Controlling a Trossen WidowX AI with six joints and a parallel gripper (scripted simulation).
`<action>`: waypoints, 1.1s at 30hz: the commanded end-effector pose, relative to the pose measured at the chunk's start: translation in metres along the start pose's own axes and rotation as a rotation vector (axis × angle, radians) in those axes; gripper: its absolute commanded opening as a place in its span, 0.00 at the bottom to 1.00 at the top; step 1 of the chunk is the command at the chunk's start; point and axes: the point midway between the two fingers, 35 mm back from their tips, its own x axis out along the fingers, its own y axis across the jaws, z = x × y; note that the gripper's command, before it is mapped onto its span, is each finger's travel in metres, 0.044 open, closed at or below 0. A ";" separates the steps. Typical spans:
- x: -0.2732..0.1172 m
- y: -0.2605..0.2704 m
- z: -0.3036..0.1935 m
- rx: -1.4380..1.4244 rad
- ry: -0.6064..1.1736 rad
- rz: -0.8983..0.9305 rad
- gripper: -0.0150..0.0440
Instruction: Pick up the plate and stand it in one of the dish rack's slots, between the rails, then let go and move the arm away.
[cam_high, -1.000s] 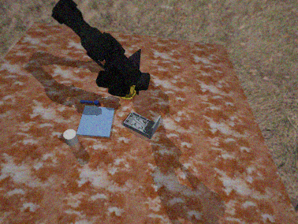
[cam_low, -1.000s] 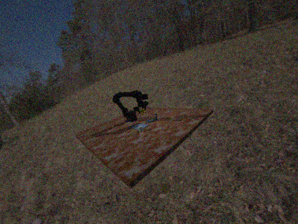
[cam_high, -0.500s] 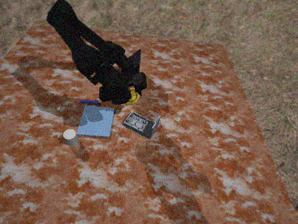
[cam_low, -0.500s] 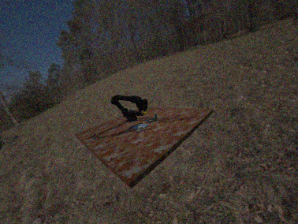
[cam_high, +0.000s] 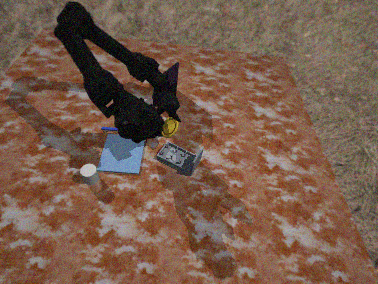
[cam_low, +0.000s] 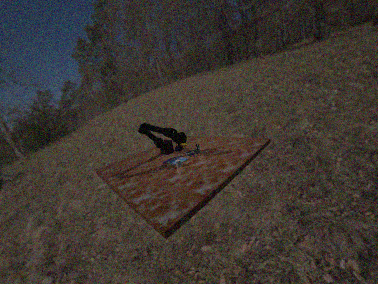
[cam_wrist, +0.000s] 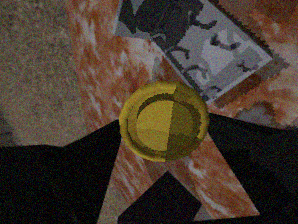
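The yellow plate (cam_high: 170, 128) (cam_low: 183, 144) (cam_wrist: 155, 122) is held off the table at its rim, between the two black fingers of my gripper (cam_wrist: 162, 120), which is shut on it. The plate's face shows round in the wrist view and tilted in the top view. The grey dish rack (cam_high: 177, 157) (cam_wrist: 260, 55) stands on the table just beyond the plate, in front and to the right of it in the top view. A taller piece rises at its right end. The rack's slots are hard to make out under patchy shadow.
A light blue square (cam_high: 125, 162) (cam_low: 173, 160) lies left of the rack. A blue stick (cam_high: 109, 129) lies behind it, and a white-topped cylinder (cam_high: 88, 171) stands at its front left corner. The arm casts long shadows across the brown and white table (cam_high: 300, 220).
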 end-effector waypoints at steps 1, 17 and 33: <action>0.002 -0.003 0.001 -0.079 -0.047 0.060 0.25; 0.010 -0.018 0.005 -0.403 -0.293 0.206 0.25; 0.009 -0.035 0.005 -0.734 -0.613 0.190 0.25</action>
